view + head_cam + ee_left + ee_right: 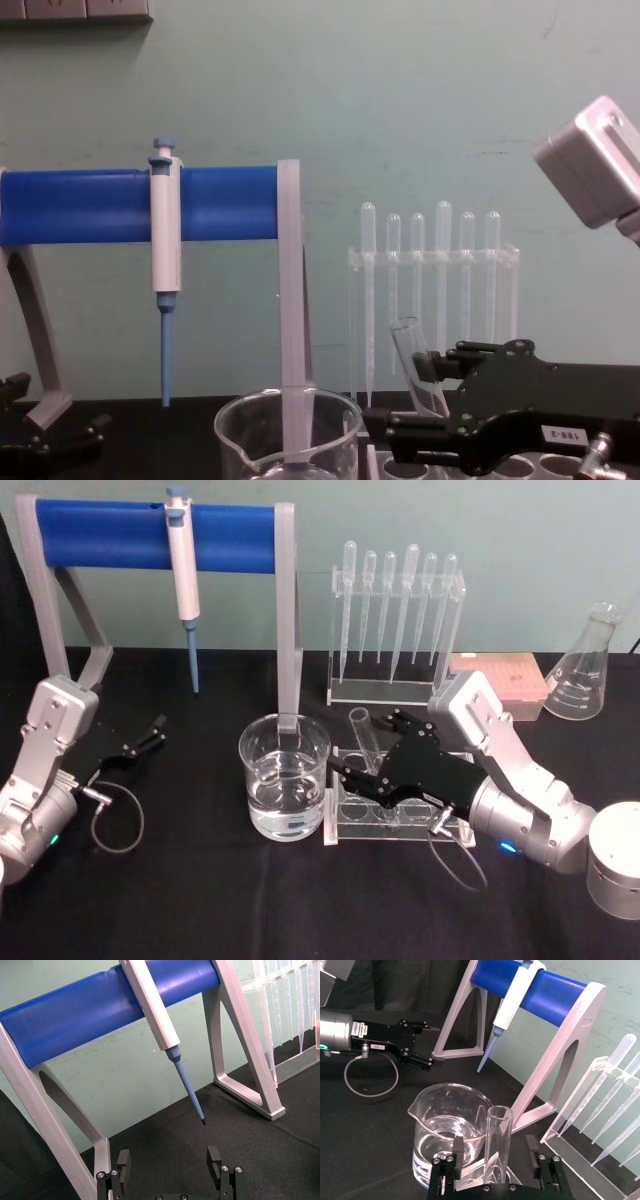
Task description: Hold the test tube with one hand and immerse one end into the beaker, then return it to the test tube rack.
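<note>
My right gripper (365,745) reaches over the clear test tube rack (345,825). Its fingers (457,1146) are spread to either side of the test tube (361,738) with a gap on both sides, so they grip nothing. The tube stands tilted in the rack, open rim up. Just beside the rack, on my left, is the beaker (262,780), partly filled with clear liquid. In the chest view, the small white label (558,435) on this gripper seems to read "188-2".

My left gripper (145,737) rests low over the black table (200,890), well apart from the beaker, with its fingers wide apart and empty. Its label (379,1047) looks like "188-1". A blue-and-white pipettor (183,570) hangs from the blue bar (100,535). The Erlenmeyer flask (585,675) carries graduation marks too small to read.
</note>
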Robot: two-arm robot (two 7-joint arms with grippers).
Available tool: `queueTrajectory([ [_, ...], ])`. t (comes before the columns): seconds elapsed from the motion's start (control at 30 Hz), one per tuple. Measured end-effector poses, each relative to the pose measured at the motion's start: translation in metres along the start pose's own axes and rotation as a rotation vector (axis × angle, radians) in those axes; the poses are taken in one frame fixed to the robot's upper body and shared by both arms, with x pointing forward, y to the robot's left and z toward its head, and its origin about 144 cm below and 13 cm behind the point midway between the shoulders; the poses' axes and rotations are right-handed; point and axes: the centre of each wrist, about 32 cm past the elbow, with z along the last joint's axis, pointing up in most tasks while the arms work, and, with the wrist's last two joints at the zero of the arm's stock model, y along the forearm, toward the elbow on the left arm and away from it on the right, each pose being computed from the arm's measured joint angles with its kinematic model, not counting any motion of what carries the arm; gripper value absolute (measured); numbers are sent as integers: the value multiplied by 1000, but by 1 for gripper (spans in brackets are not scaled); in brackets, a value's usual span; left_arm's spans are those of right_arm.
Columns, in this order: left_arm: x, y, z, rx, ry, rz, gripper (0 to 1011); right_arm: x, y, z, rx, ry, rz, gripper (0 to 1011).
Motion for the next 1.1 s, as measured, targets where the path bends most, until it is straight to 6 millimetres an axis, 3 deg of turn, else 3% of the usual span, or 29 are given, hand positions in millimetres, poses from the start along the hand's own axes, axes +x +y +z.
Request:
queueTrajectory([
  [0.07, 0, 0, 0, 0, 0, 0, 1000, 1, 0, 1, -2, -2, -1, 760],
  [0.2, 0, 0, 0, 0, 0, 0, 1000, 1, 0, 3, -5, -6, -1, 599],
  [0.6, 0, 0, 0, 0, 0, 0, 1000, 0, -3, 7, 9, -3, -15, 242],
  [1.1, 0, 0, 0, 0, 0, 0, 1000, -4, -26, 25, 197, 114, -102, 226],
])
